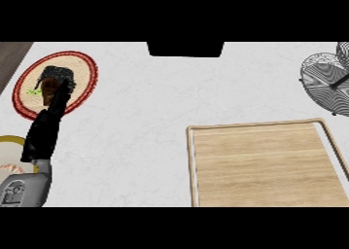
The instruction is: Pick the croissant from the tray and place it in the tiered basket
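Observation:
My left hand (57, 76) reaches out over a round woven plate with a red rim (82, 64) at the far left of the counter. It holds no croissant; a brown shape on the plate shows just below and left of the hand and is partly hidden by it. The wooden tray (267, 168) lies at the lower right with nothing on it. The wire tiered basket (333, 82) stands at the far right edge, well away from the hand. My right hand is out of sight.
A yellow-rimmed plate (6, 142) lies at the lower left, partly under my left forearm. A dark block (185, 48) sits at the counter's back edge. A dark wooden strip (3, 61) borders the counter at the upper left.

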Available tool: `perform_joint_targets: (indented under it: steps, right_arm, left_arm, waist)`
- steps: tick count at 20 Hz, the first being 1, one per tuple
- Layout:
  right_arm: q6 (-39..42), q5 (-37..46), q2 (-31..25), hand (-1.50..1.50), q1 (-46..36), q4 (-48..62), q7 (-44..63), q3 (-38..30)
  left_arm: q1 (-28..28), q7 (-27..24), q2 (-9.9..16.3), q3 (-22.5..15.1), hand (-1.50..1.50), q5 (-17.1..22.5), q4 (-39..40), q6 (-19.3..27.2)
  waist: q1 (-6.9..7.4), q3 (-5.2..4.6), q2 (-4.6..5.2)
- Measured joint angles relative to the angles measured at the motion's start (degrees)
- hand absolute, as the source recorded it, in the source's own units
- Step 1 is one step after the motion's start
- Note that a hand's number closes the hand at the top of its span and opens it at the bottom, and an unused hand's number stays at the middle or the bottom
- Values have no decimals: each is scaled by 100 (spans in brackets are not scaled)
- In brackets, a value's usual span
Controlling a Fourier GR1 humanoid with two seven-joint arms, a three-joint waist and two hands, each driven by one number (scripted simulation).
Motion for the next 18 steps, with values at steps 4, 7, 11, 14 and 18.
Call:
perform_joint_targets:
  steps: [4,7,11,14,18]
  right_arm:
    - [14,-227,34,-150,65,177,-121,-216]
    - [-232,-468,75,-150,120,207,-257,-464]
    - [-439,-817,19,-150,181,173,-528,-790]
    - [-612,-1042,-32,-150,219,75,-685,-985]
    - [-715,-1233,-262,-150,179,-91,-641,-1148]
  left_arm:
    - [-42,-33,41,64,0,25,64,-50]
    - [-33,-128,62,102,0,31,149,-76]
    - [-28,-75,27,89,0,-3,97,-50]
    - [73,-82,20,84,0,-4,23,-70]
    - [18,-53,3,120,0,-41,66,-21]
  waist:
    - [6,-44,-31]
    - [3,-52,-38]
    - [-2,-27,-26]
    - [-14,-15,-28]
    - [-64,-11,-40]
